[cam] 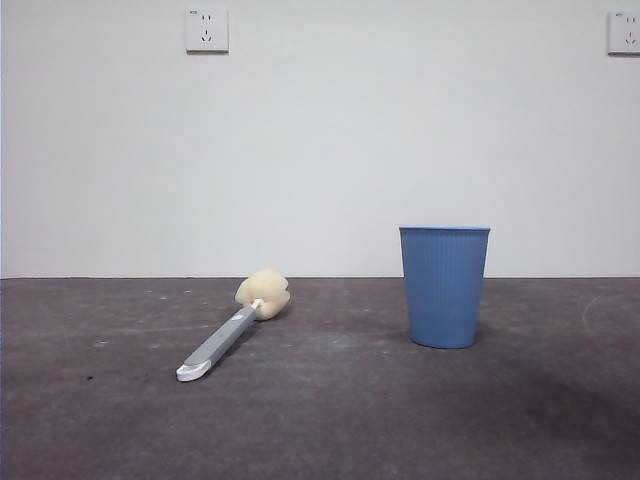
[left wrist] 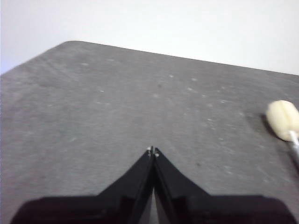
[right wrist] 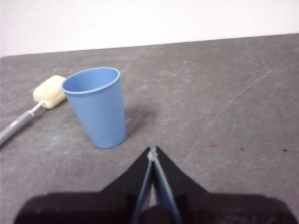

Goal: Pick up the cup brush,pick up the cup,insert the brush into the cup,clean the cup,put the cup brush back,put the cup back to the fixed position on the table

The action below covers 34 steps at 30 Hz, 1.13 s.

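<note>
The white wall fills the back of the front view, with one socket high on the left and a second socket at the right edge. Below it lies the dark grey surface, matte and a little mottled, with pale scuffs.

The cup stands upright on the surface, right of the middle in the front view. It is blue, ribbed along its side, with a smooth band at the rim, and it is wider at the top. Its opening faces up, and in the right wrist view the inside looks empty.

The brush lies flat on the surface, left of the cup and well apart from it. Its cream-yellow sponge head points toward the wall, and its grey handle runs toward the camera and to the left, ending in a white tip.

No arm shows in the front view. The right gripper hangs above the surface near the cup, which stands clear of it; its jaws are together and hold nothing. The left gripper hangs over bare surface, with the sponge head off to one side at the edge of its view; its jaws are also together and hold nothing.
</note>
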Each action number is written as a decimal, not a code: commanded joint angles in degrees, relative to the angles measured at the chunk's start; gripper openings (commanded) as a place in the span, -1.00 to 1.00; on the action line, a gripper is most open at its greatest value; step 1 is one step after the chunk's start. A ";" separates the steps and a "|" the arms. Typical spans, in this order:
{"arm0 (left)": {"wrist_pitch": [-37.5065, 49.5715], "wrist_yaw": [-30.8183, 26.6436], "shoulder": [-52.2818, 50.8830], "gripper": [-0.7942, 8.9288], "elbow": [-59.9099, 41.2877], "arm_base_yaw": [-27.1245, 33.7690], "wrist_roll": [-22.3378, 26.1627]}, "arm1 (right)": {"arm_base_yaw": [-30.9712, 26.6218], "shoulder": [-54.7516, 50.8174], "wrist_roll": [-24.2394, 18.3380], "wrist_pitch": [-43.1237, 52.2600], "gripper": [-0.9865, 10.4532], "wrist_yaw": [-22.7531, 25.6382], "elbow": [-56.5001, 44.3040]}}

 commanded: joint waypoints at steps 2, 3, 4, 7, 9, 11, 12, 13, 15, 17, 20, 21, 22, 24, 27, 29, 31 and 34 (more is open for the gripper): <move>0.33 7.04 -0.15 -0.85 0.20 0.15 -0.83 | 0.07 0.04 11.65 2.51 -0.85 0.00 -0.44; 0.02 8.39 -0.15 -0.85 0.79 0.15 -1.38 | 0.07 0.04 13.53 2.86 -0.85 0.04 0.09; -0.37 9.14 -0.15 -0.85 1.42 0.15 -1.97 | 0.07 0.07 14.56 2.93 -0.85 0.04 0.68; -2.12 11.98 -0.02 -0.85 4.44 0.15 -3.43 | 0.07 0.13 15.76 2.91 -0.85 -0.15 3.10; -3.37 13.64 0.17 -0.85 7.04 0.13 -3.65 | 0.13 0.66 15.76 2.78 -0.85 -0.24 5.31; -4.50 14.75 0.66 -0.85 9.81 0.11 -3.72 | 0.20 1.77 15.69 2.45 -0.85 -1.01 7.91; -5.03 14.95 1.09 -0.85 11.04 0.11 -3.74 | 0.17 2.45 15.69 2.08 -0.85 -1.73 9.20; -5.77 15.04 1.55 -0.85 12.35 0.11 -3.74 | 0.20 3.30 15.67 1.51 -0.85 -1.99 10.58; -7.74 16.15 2.95 -0.85 15.43 0.09 -3.67 | 0.24 5.79 14.51 -0.37 -0.85 -3.58 14.10; -9.79 18.18 4.90 -0.85 18.60 0.09 -3.45 | 0.46 8.98 12.50 -3.61 -0.85 -5.31 18.21; -13.35 21.79 8.35 -0.85 23.30 0.09 -1.99 | 0.96 14.51 8.46 -9.92 -0.85 -8.66 24.76; -14.62 22.99 9.53 -0.85 24.76 0.09 -1.07 | 1.18 16.26 7.10 -12.07 -0.85 -9.75 26.82; -15.87 24.13 10.73 -0.85 26.18 0.09 -0.04 | 1.40 18.03 5.75 -14.36 -0.85 -10.86 28.87; -18.99 27.30 13.62 -0.85 29.51 0.09 2.62 | 1.95 22.10 2.03 -19.87 -0.85 -12.85 33.70; -24.35 31.71 17.90 -0.85 34.21 0.09 6.45 | 2.78 27.80 -3.87 -28.15 -0.85 -15.41 40.35; -28.37 34.16 20.70 -0.85 37.27 0.09 9.14 | 3.30 31.12 -7.34 -33.38 -0.85 -16.61 44.15; -32.65 35.82 23.54 -0.85 40.30 0.04 11.67 | 3.87 34.10 -10.45 -38.25 -0.85 -16.65 47.45; -39.17 38.01 27.67 -0.85 44.68 0.00 15.52 | 4.55 37.90 -14.05 -44.87 -0.85 -16.65 51.17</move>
